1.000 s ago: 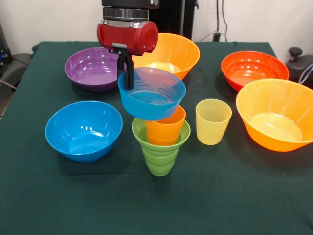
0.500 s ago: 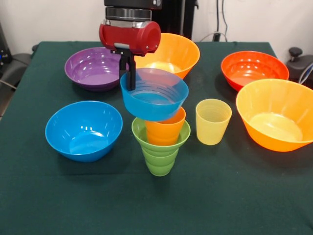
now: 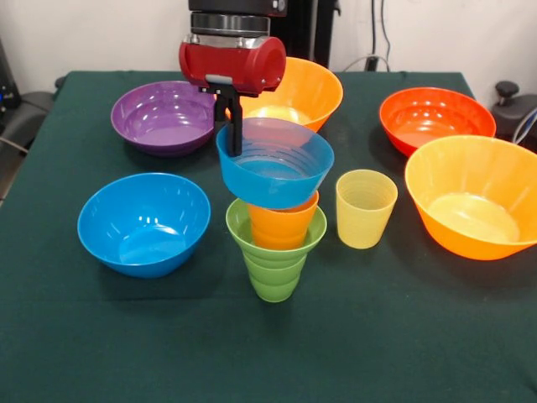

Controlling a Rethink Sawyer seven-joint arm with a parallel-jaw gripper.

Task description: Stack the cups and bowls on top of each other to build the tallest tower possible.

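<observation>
A: Items, left to right?
B: Medium blue bowl [image 3: 143, 222]; purple bowl [image 3: 162, 117]; tower [image 3: 276, 243], orange cup [image 3: 283, 222] nested in green cup [image 3: 275, 256]; pale yellow cup [image 3: 365, 208]; red-orange bowl [image 3: 436, 120].
A: Claw [image 3: 234, 134]?
B: Clenched on translucent blue bowl's [image 3: 275, 164] rim, bowl tilted, just above the orange cup.

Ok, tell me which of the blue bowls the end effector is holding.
The small translucent blue bowl, gripped at its rim by the end effector above the orange cup. The bigger blue bowl sits alone on the table.
</observation>
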